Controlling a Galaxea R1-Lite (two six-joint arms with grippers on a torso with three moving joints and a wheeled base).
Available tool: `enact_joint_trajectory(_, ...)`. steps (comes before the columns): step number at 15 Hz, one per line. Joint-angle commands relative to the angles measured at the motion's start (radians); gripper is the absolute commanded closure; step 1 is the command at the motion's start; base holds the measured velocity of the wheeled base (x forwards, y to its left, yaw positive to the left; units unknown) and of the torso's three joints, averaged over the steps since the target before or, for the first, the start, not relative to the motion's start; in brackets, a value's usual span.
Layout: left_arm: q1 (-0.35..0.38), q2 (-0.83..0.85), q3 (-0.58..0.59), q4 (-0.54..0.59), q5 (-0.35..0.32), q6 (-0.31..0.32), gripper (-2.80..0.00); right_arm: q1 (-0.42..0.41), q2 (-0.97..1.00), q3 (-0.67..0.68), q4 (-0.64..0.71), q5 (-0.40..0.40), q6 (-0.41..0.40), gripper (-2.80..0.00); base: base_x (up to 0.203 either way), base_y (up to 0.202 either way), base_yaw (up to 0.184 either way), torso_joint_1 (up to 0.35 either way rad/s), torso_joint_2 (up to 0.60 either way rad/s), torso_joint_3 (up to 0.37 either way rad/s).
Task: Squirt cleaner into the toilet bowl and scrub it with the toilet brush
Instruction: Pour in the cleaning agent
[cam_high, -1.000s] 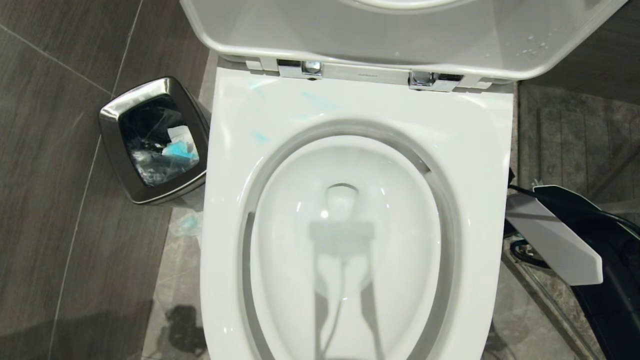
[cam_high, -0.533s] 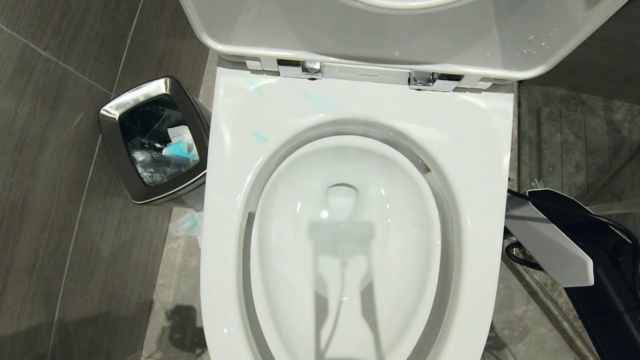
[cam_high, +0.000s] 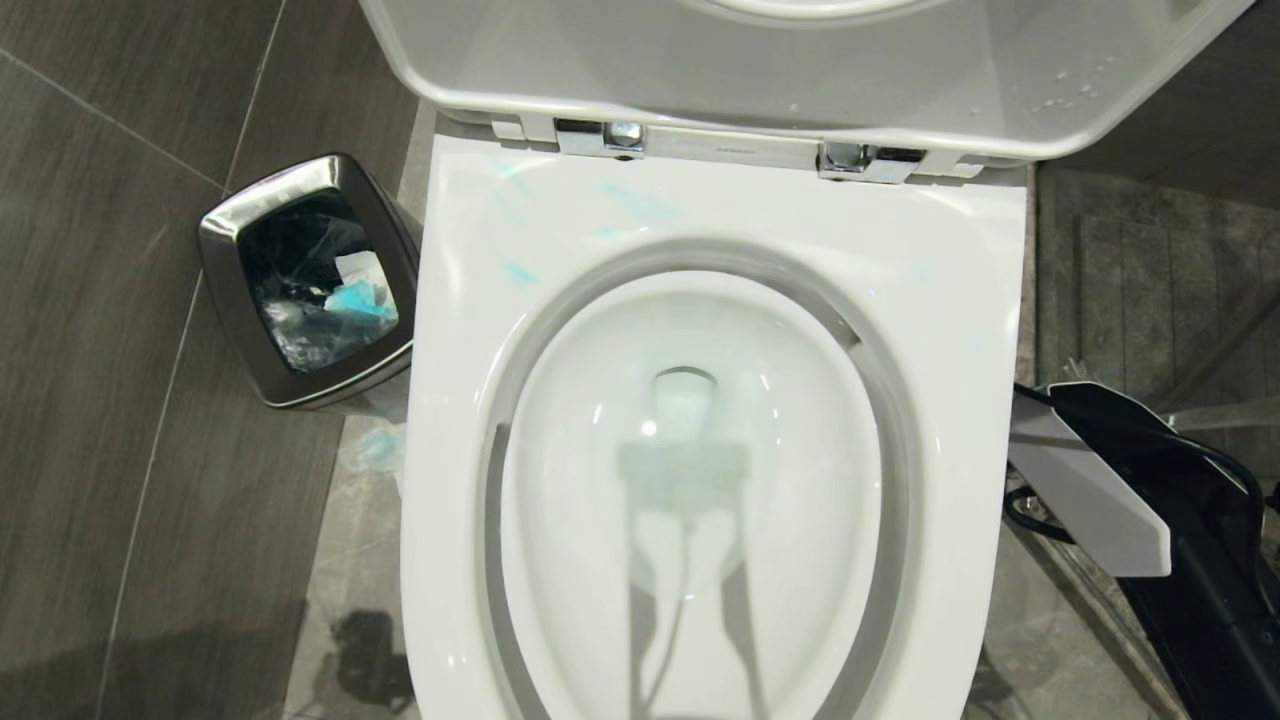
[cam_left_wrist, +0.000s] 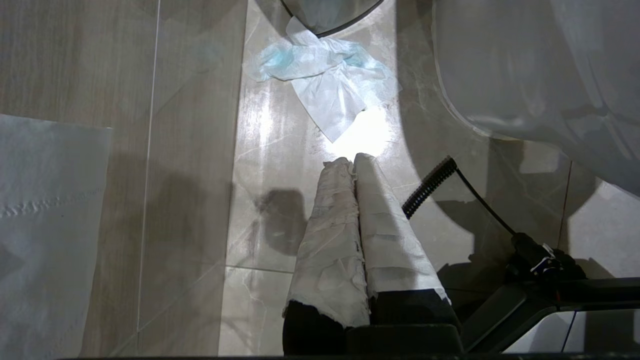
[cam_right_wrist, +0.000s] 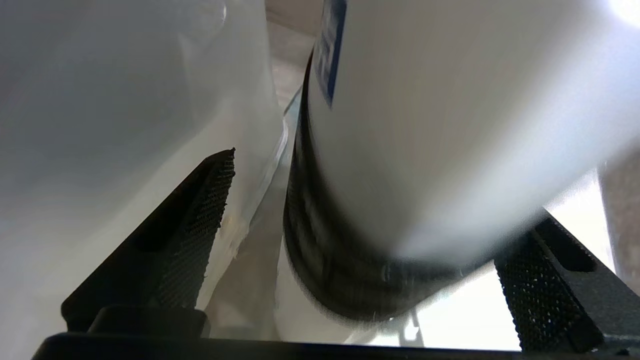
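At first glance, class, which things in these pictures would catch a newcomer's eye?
The white toilet bowl fills the middle of the head view, lid raised, with pale blue smears of cleaner on its rear rim. A steel waste bin stands left of it, and a crumpled blue-stained tissue lies on the floor. The right end effector, open, straddles a large white cylinder.

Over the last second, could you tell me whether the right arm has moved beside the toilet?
Yes. In the head view the right arm has slid down and slightly left along the toilet bowl rim's right edge, while the steel bin stays put.
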Motion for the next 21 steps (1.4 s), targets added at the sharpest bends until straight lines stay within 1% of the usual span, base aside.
enact_joint_trajectory(1, 0.000, 0.001, 0.000, 0.000, 0.000, 0.000, 0.00, 0.000, 0.028, -0.060, 0.010, 0.000, -0.008, -2.80, 0.000, 0.000, 0.000, 0.000, 0.00, 0.000)
enact_joint_trajectory(3, 0.000, 0.001, 0.000, 0.000, 0.000, 0.000, 0.00, 0.000, 0.050, -0.099, 0.021, 0.000, -0.016, -2.80, 0.000, 0.000, 0.000, 0.000, 0.00, 0.000)
enact_joint_trajectory(6, 0.000, 0.001, 0.000, 0.000, 0.000, 0.000, 0.00, 0.001, 0.064, -0.110, 0.027, 0.000, -0.016, -2.80, 0.000, 0.000, 0.000, 0.000, 0.00, 0.000)
enact_joint_trajectory(9, 0.000, 0.001, -0.001, 0.000, 0.000, 0.000, 0.00, 0.000, 0.083, -0.176, 0.051, 0.000, -0.016, -2.80, 0.000, 0.000, 0.000, 0.000, 0.00, 0.000)
enact_joint_trajectory(12, 0.000, 0.001, -0.001, 0.000, 0.000, 0.000, 0.00, 0.000, 0.085, -0.183, 0.069, -0.006, -0.018, -2.80, 0.000, 0.000, 0.000, 0.000, 0.00, 0.000)
enact_joint_trajectory(21, 0.000, 0.001, 0.001, 0.000, 0.000, 0.000, 0.00, 0.002, 0.081, -0.185, 0.067, -0.004, -0.018, -2.80, 0.000, 0.000, 0.000, 0.000, 0.00, 0.000)
